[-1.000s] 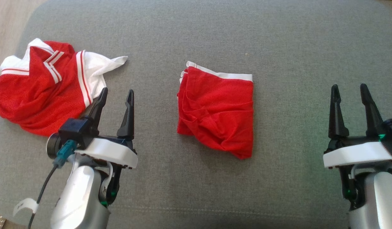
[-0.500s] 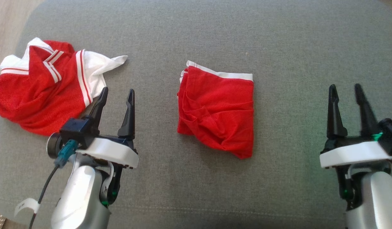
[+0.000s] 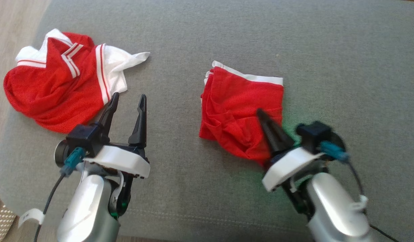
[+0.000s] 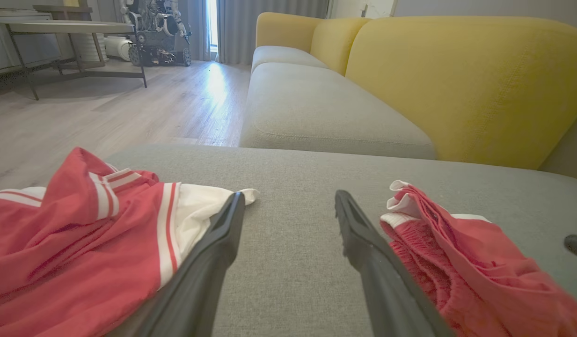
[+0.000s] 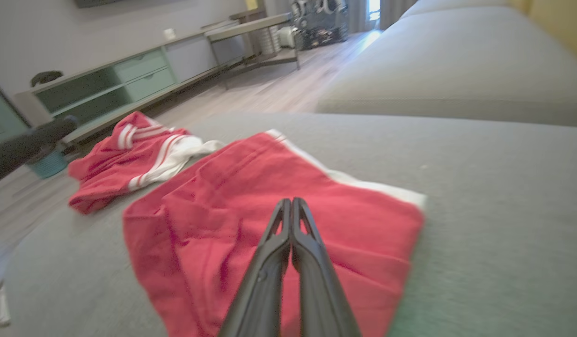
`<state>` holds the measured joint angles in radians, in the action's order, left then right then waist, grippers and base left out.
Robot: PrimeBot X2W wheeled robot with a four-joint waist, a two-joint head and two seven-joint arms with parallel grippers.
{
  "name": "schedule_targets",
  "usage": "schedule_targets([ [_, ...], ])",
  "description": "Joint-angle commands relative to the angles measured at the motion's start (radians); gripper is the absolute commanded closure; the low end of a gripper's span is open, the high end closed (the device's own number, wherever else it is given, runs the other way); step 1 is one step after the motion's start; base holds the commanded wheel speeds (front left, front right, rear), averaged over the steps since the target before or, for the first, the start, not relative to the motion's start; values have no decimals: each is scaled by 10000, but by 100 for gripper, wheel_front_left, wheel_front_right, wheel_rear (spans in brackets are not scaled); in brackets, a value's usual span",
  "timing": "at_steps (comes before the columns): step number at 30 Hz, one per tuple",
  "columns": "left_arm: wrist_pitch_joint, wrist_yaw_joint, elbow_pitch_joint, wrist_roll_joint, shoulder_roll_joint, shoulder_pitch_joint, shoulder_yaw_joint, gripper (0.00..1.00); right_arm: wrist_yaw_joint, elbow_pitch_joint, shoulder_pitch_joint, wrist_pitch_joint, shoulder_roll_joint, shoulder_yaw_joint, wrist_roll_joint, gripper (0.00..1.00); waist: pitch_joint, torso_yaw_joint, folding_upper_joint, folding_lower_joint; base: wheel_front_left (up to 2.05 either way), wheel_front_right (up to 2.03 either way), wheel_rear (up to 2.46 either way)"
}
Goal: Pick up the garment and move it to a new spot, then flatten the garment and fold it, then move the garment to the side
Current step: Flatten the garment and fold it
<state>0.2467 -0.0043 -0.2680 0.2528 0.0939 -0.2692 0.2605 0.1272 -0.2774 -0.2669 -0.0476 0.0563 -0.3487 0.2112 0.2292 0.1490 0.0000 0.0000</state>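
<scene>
rightward, open cushion flanks the garment under the closed right claw.

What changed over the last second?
The right gripper swung in leftward, shut its jaws, and now lies over the near right corner of the shorts; whether it pinches cloth is unclear. The left gripper stayed open; shorts and shirt lie as before, only the camera shifted.

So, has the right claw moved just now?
Yes. The right gripper has swung left: earlier it stood well right of the folded red shorts; now, shut, it lies over their near right corner.
</scene>
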Motion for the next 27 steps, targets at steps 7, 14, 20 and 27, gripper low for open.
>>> schedule_targets([
  [7, 115, -8, 168, 147, 43, -364, -242, 0, 35, -1916, -1289, -198, -28, -1413, 786, 100, 142, 422, 0, 0, 0, 0, 0],
  [14, 140, -15, 159, 153, 44, -415, -334, 0, 35, -2697, -1945, -621, -36, -2472, 1382, 100, 285, 456, 0, 0, 0, 0, 0],
  [20, 147, -1, 150, 126, 8, -442, -349, 0, 35, -2566, -2234, -824, 133, -3608, 1780, 100, 305, 344, 0, 0, 0, 0, 0],
  [27, 149, -25, 156, 75, -3, -423, -370, 0, 35, -2226, -2180, -598, 485, -4990, 2409, 100, 245, 162, 0, 0, 0, 0, 0],
])
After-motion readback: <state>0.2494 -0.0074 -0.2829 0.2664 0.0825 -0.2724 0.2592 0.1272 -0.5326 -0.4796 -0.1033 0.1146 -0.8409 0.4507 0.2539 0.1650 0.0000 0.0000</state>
